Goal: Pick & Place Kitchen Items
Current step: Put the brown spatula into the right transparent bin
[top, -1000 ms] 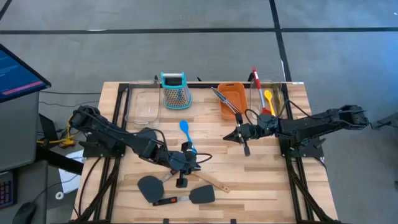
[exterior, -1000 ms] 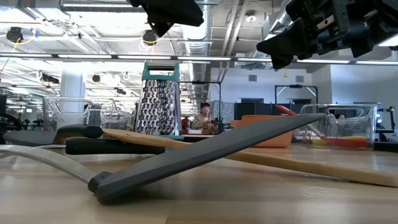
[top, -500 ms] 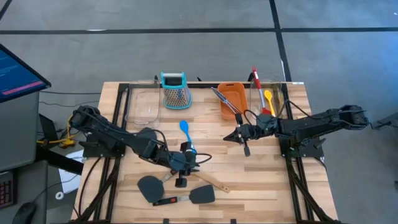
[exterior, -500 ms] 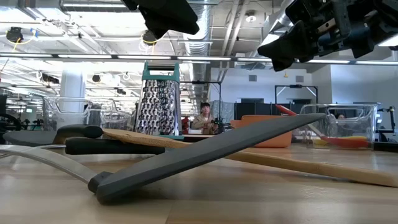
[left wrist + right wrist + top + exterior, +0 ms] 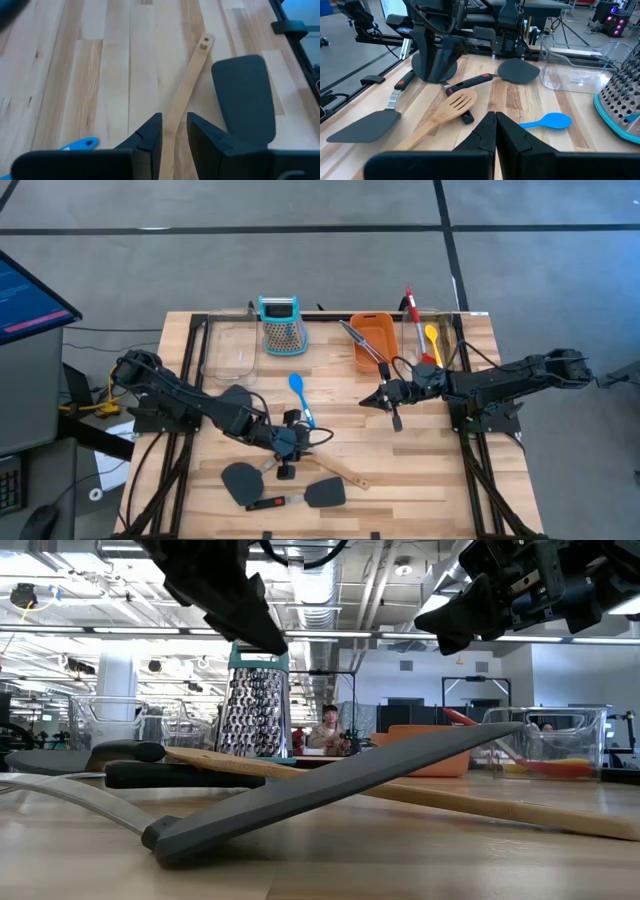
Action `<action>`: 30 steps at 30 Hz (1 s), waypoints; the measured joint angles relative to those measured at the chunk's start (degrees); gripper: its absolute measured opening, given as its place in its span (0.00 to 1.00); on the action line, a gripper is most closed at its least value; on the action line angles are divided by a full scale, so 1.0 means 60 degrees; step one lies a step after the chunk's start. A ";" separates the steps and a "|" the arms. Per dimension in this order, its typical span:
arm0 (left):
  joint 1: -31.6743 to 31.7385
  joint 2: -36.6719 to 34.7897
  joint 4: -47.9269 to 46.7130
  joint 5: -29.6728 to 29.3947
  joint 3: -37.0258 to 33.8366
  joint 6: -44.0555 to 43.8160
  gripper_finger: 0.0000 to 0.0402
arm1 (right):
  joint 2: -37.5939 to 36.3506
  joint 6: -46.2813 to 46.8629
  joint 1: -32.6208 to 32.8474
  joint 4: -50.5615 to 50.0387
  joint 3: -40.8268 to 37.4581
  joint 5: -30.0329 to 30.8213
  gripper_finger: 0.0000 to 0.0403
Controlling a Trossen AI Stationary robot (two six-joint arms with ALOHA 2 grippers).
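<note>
Wooden slotted turner [image 5: 187,80]: lies flat near the table's front edge, among the black spatulas [image 5: 325,494].
Left gripper [image 5: 287,467]: poised directly over the turner's handle, fingers slightly parted, grasping nothing.
Right gripper [image 5: 375,397]: clenched and empty, idle at mid-table.
Handling: likely light, stiff, not slippery.
Grip point: the bare mid-handle looks best.

Pale planked wooden bench [image 5: 430,470], smooth; matt black plastic spatula [image 5: 244,99]; bare wooden slotted turner [image 5: 447,109]; perforated shiny metal grater [image 5: 283,335].
</note>
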 joint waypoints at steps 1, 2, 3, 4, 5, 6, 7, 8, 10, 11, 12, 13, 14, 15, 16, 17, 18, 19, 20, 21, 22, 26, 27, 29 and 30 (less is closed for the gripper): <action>0.0000 0.0000 0.0030 0.0003 -0.0037 0.0000 0.19 | 0.0000 0.0000 0.0000 0.0000 0.0000 -0.0002 0.00; 0.0000 0.0000 0.0076 -0.0001 -0.0074 0.0000 0.19 | 0.0000 0.0000 0.0000 0.0000 0.0000 0.0000 0.00; 0.0000 0.0000 0.0073 -0.0001 -0.0074 0.0000 0.19 | 0.0000 0.0000 0.0000 0.0000 0.0000 -0.0002 0.00; 0.0000 0.0000 0.0089 -0.0001 -0.0074 0.0000 0.19 | 0.0000 0.0000 0.0000 0.0000 0.0000 -0.0003 0.00; 0.0000 0.0000 0.0126 0.0000 -0.0074 0.0000 0.19 | 0.0000 0.0000 0.0000 0.0000 0.0000 -0.0002 0.00; 0.0000 0.0000 0.0153 -0.0001 -0.0074 0.0000 0.19 | 0.0000 0.0000 0.0000 0.0000 0.0000 0.0000 0.00; 0.0000 0.0000 0.0157 -0.0001 -0.0074 0.0000 0.19 | 0.0000 0.0000 0.0000 0.0000 0.0000 -0.0003 0.00; 0.0000 0.0000 0.0159 -0.0001 -0.0074 0.0000 0.19 | 0.0000 0.0000 0.0000 0.0000 0.0000 0.0000 0.00; 0.0000 0.0000 0.0210 -0.0001 -0.0074 0.0000 0.19 | 0.0000 0.0000 0.0000 -0.0004 0.0000 0.0000 0.00; 0.0000 0.0000 0.0219 -0.0001 -0.0074 0.0000 0.19 | 0.0000 0.0000 0.0000 -0.0001 0.0000 0.0000 0.00; 0.0000 0.0000 0.0219 -0.0001 -0.0074 0.0000 0.19 | 0.0000 0.0000 0.0000 -0.0004 0.0000 -0.0002 0.00; 0.0000 0.0000 0.0250 -0.0001 -0.0074 0.0000 0.19 | 0.0000 0.0002 0.0000 -0.0004 0.0000 -0.0002 0.00; 0.0000 0.0001 0.0322 -0.0001 -0.0074 0.0000 0.19 | 0.0000 0.0000 0.0000 -0.0004 0.0000 -0.0002 0.00; 0.0000 0.0000 0.0414 -0.0001 -0.0074 0.0000 0.19 | 0.0000 0.0000 0.0000 -0.0004 0.0000 -0.0003 0.00; 0.0000 0.0000 0.0496 -0.0001 -0.0074 0.0000 0.19 | 0.0000 0.0000 0.0000 -0.0004 0.0000 -0.0004 0.00; 0.0000 0.0000 0.0560 -0.0001 -0.0074 0.0000 0.19 | 0.0000 0.0002 0.0000 -0.0004 0.0000 -0.0002 0.00; 0.0000 0.0001 0.0627 -0.0001 -0.0074 0.0000 0.19 | 0.0000 0.0000 0.0000 -0.0007 0.0000 -0.0004 0.00; 0.0000 0.0000 0.0692 -0.0001 -0.0074 0.0000 0.19 | 0.0000 0.0000 0.0000 -0.0007 0.0000 -0.0004 0.00; 0.0000 0.0000 0.0731 -0.0001 -0.0074 0.0000 0.19 | 0.0000 0.0000 0.0000 -0.0007 0.0000 -0.0002 0.00; 0.0003 0.0000 0.0761 -0.0001 -0.0074 0.0000 0.19 | 0.0000 0.0000 0.0000 -0.0007 0.0000 -0.0002 0.00; 0.0004 0.0000 0.0774 -0.0001 -0.0074 0.0003 0.19 | 0.0000 0.0000 0.0000 -0.0007 0.0000 0.0000 0.00; 0.0011 0.0000 0.0788 -0.0004 -0.0074 0.0076 0.19 | 0.0000 0.0000 0.0000 -0.0015 0.0000 0.0000 0.00; 0.0011 0.0000 0.0794 -0.0004 -0.0074 0.0076 0.19 | 0.0000 0.0001 0.0000 -0.0024 0.0000 0.0000 0.00; 0.0011 0.0000 0.0817 -0.0004 -0.0074 0.0080 0.19 | 0.0000 0.0000 0.0000 -0.0050 0.0000 -0.0002 0.00; 0.0011 0.0000 0.0838 -0.0001 -0.0074 0.0080 0.19 | 0.0000 0.0000 0.0000 -0.0073 0.0000 0.0000 0.00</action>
